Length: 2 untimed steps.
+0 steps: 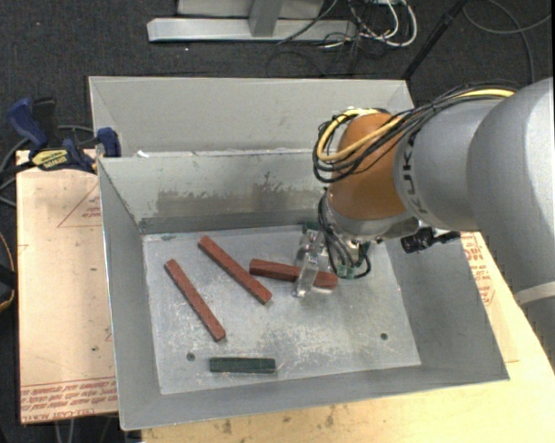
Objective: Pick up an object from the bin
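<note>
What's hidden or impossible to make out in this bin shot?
Camera view: a stretch of the short reddish-brown flat bar near its right end, covered by the gripper.
Camera view: the grey metal bin's back right corner, behind the arm's orange wrist cover.
Camera view: whether gripper and bar touch, masked by the gripper.

The bin (pixel 213 186) holds four bars. Three are red-brown: the left bar (pixel 195 300), the middle bar (pixel 234 269) and the right bar (pixel 275 271). One dark green bar (pixel 242 364) lies near.
</note>
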Each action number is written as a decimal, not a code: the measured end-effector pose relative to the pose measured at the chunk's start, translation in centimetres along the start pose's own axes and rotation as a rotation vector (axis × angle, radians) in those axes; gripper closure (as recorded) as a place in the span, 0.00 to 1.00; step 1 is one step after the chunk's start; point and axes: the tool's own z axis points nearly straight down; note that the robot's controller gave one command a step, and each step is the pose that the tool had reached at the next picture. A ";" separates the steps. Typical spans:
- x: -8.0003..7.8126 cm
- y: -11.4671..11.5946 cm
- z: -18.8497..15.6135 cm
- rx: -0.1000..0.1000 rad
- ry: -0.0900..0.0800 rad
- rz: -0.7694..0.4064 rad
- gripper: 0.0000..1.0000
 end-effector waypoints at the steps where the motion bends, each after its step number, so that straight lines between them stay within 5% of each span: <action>1: -0.1 0.1 -1.1 0.000 0.002 0.000 1.00; 2: -0.1 0.1 -1.1 0.001 0.003 -0.001 1.00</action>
